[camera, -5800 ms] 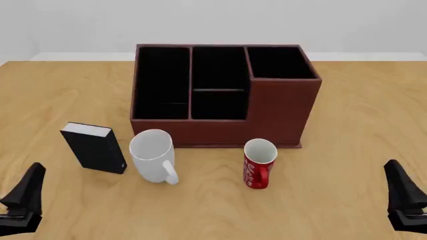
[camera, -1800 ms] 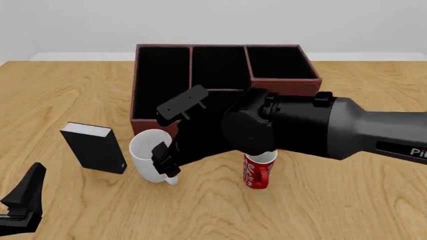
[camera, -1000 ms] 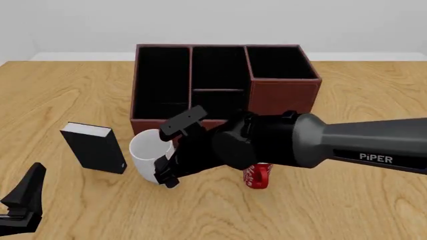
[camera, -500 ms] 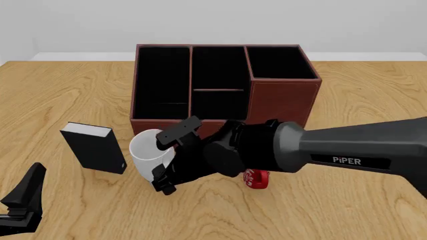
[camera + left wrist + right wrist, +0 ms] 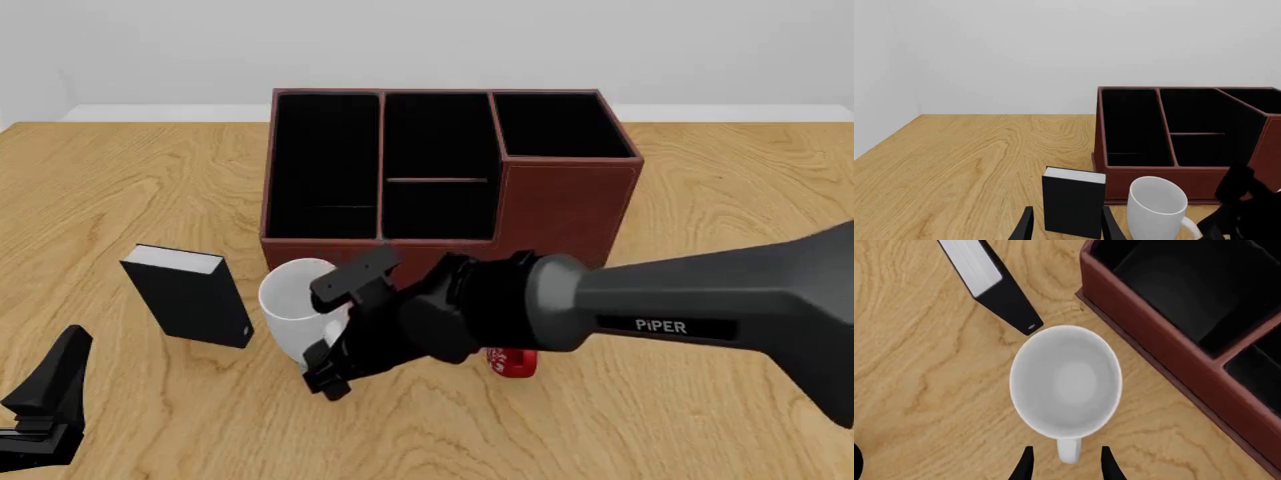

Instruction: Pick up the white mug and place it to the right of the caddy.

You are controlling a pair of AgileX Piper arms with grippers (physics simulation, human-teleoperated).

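Your right gripper (image 5: 1064, 466) sits low over the white mug (image 5: 291, 312), its two fingers spread apart on either side of the mug's loop handle (image 5: 1067, 450) without pinching it. The mug stands upright on the wooden table (image 5: 120, 190), just in front of the caddy (image 5: 561, 205) at its left end, with the black box with a white top (image 5: 187, 294) just to its left. The red mug (image 5: 510, 362) is mostly hidden behind your right arm. Your left gripper (image 5: 1064, 231) rests back near the table edge, fingers parted and empty.
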